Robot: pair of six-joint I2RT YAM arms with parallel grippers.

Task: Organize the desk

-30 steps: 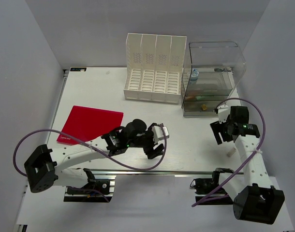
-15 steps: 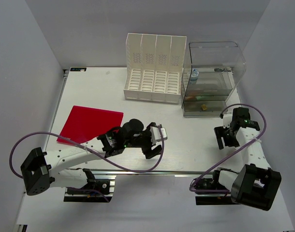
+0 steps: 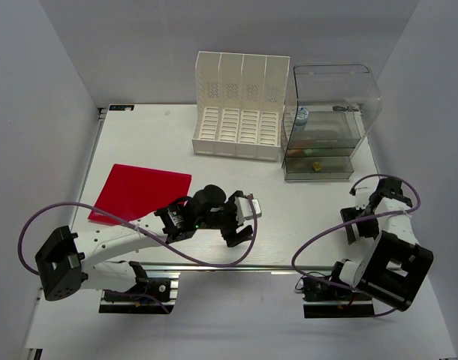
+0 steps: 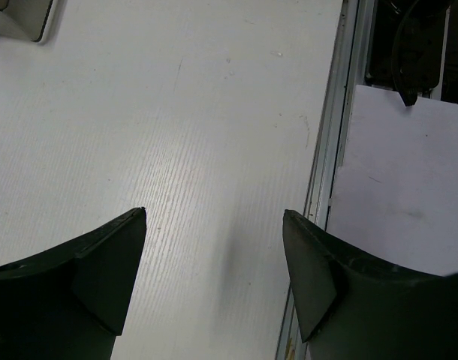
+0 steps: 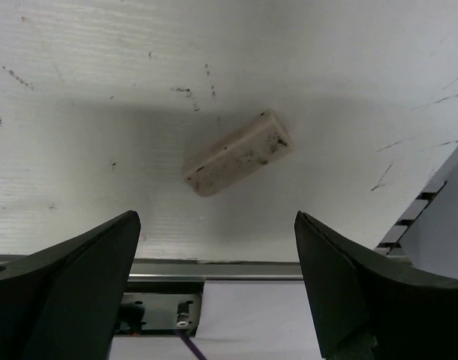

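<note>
Your right gripper point(image 5: 215, 217) pulled back to 4 o'clock on the desk point(image 3: 139, 142), jaws apart above an eraser point(image 5: 236, 154), left gripper point(image 4: 214, 214) spread too, red folder point(image 3: 143, 191) at 9 o'clock.

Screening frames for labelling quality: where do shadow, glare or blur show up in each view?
Top external: even light, sharp; the clear plastic drawer box shows mild reflections. Left wrist: the left gripper is dark and soft-edged, with a faint shadow on the white desk. Right wrist: the scuffed off-white eraser block is sharp in soft shadow; the right gripper blurs.
</note>
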